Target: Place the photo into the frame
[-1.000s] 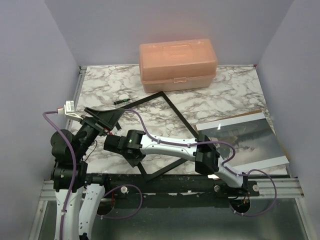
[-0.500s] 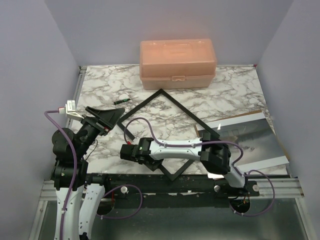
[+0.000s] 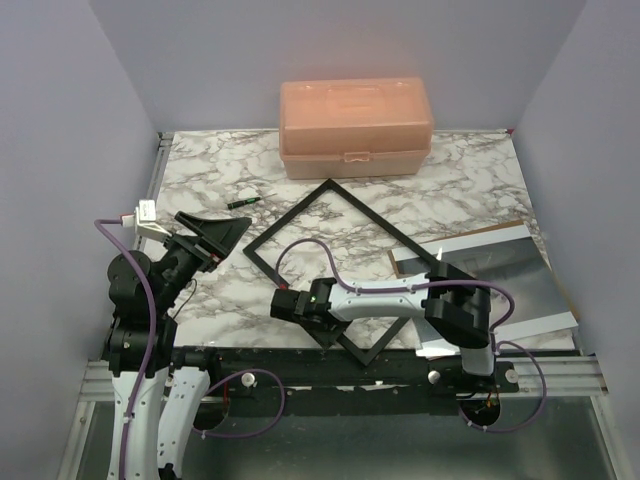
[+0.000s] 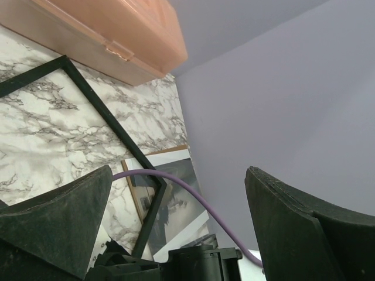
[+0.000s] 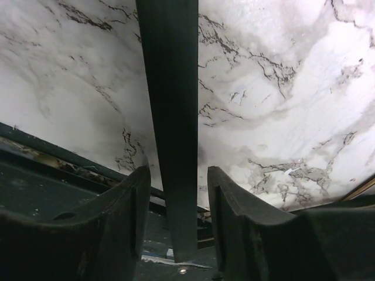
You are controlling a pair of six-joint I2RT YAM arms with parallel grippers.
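The frame is a thin black rectangle lying as a diamond on the marble table. My right gripper is at its near-left bar. In the right wrist view the bar runs between my right gripper, whose jaws stand narrowly apart with a small gap on each side. The photo, a grey landscape with a white border, lies face up at the right, and the frame's right corner overlaps its edge. It also shows in the left wrist view. My left gripper is raised at the left, open and empty.
An orange plastic case stands at the back centre, just behind the frame's far corner. A small dark pen-like item lies left of the frame. A brown backing panel lies under the photo. Purple walls close in both sides.
My right gripper has moved right along the near edge, and the frame has moved right with it, from tilted to lying flat. The left arm has barely moved.
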